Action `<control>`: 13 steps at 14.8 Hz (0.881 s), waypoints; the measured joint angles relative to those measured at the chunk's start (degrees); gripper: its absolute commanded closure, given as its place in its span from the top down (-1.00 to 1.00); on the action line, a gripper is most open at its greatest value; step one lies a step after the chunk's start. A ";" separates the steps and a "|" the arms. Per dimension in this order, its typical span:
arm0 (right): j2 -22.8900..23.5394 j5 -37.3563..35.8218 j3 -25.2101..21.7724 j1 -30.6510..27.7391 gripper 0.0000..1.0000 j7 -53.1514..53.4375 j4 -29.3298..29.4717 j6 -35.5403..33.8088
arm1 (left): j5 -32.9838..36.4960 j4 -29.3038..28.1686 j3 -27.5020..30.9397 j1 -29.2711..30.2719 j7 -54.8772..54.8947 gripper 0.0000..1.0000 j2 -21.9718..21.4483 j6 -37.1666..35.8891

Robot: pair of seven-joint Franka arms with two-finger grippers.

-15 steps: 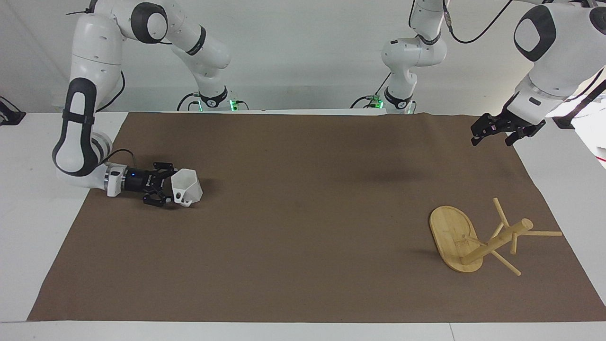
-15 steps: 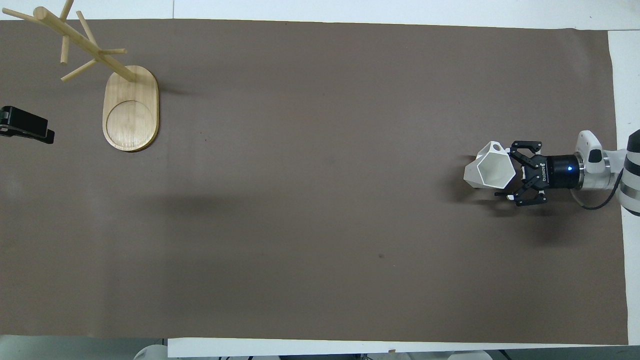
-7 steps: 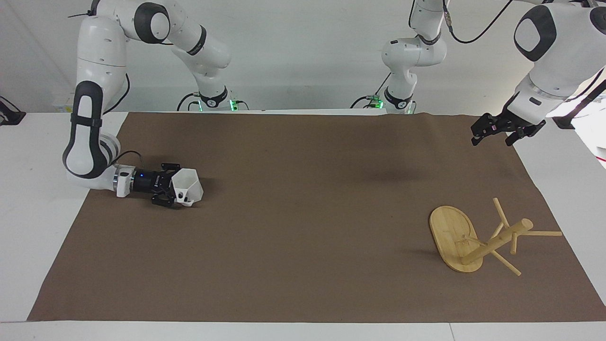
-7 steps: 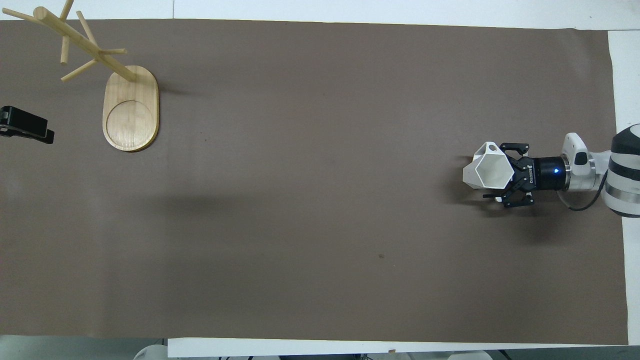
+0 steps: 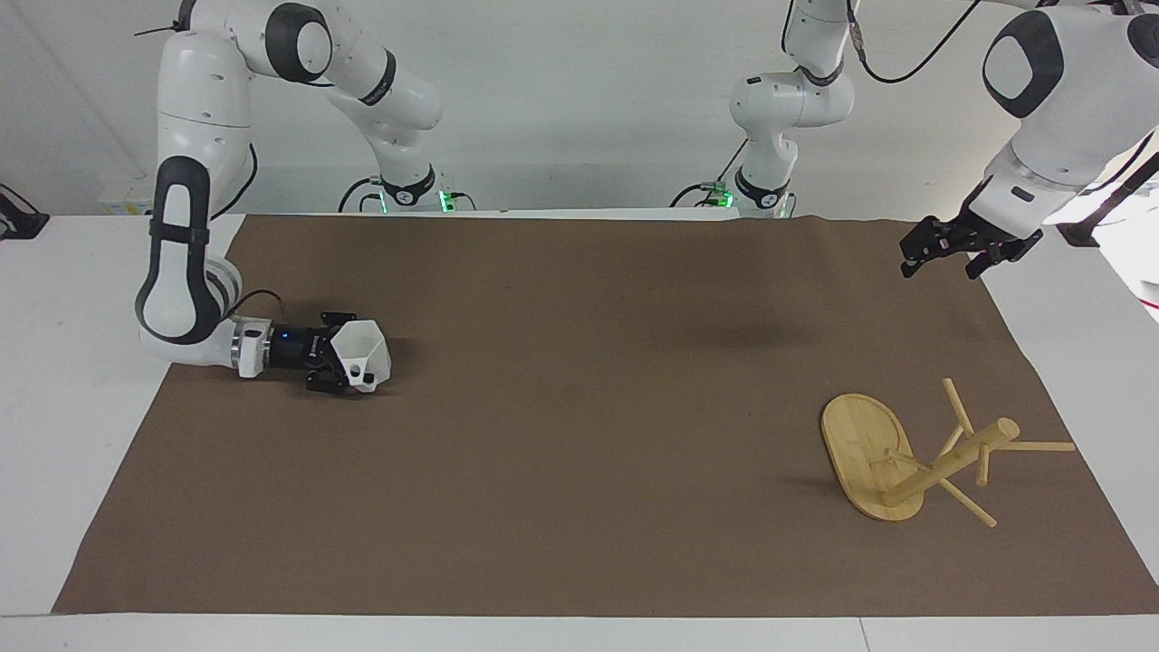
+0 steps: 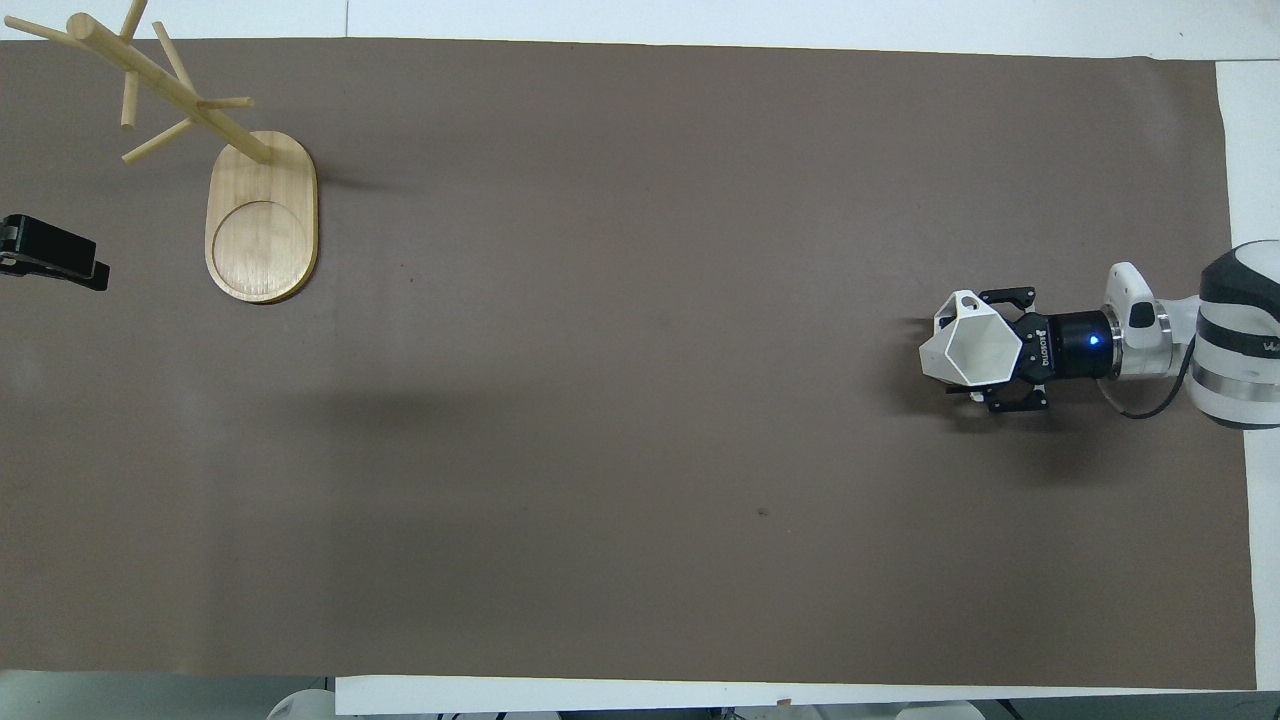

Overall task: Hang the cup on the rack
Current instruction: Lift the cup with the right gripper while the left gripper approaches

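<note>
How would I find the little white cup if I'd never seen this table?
Look at the brown mat, at the right arm's end. There the right gripper lies low, closing on the cup. It is the only white, angular thing on the mat; the bamboo rack stands at the left arm's end.

— Much in the way on that brown mat [image 5: 579, 426]?

— Hardly. The whole middle lies open. At the right arm's end the right gripper [image 5: 337, 364] sits low with the cup [image 5: 360, 356].

— And the left arm's end?

— The rack [image 5: 905, 457] stands there, pegs jutting several ways. The left gripper [image 5: 946, 249] hangs over the mat's edge, well apart from it.
</note>
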 measured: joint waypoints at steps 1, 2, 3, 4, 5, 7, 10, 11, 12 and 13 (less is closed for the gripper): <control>-0.05 0.12 0.03 0.73 -0.37 0.00 0.04 0.00 | 0.00 -0.07 0.00 0.00 0.00 0.99 -0.01 -0.07; -0.24 1.02 0.09 1.76 -0.37 0.18 0.16 0.00 | 0.00 -0.33 0.00 0.00 0.00 0.99 -0.08 -0.17; -0.71 2.98 0.17 3.28 -0.37 1.45 0.36 0.00 | -0.01 -0.80 -0.01 -0.02 -0.23 0.99 -0.25 -0.22; -1.47 4.88 0.24 5.43 -0.37 4.40 0.72 0.02 | -0.09 -1.25 -0.05 -0.19 -1.46 0.99 -0.46 -0.23; -2.64 6.84 0.34 8.40 -0.37 8.60 1.14 1.01 | -0.20 -1.59 -0.13 -0.76 -3.91 0.99 -0.64 -0.28; -5.65 11.44 0.60 16.47 -0.37 17.42 2.03 6.99 | -0.27 -1.94 -0.26 -3.30 -9.28 0.99 -0.90 -0.34; -9.43 18.68 0.95 29.72 -0.37 27.95 3.08 18.86 | -0.30 -1.97 -0.42 -8.28 -18.63 0.98 -1.03 -0.25; -10.47 19.78 0.98 33.73 -0.37 30.93 3.34 23.46 | -0.32 -2.00 -0.48 -10.15 -22.26 0.98 -1.02 -0.04; -11.48 20.23 1.00 37.33 -0.37 34.03 3.60 27.86 | -0.36 -2.07 -0.51 -12.28 -26.55 0.98 -1.00 0.45; -12.42 20.25 1.00 40.11 -0.37 37.04 3.81 31.51 | -0.39 -2.16 -0.56 -14.43 -30.50 0.98 -0.95 1.19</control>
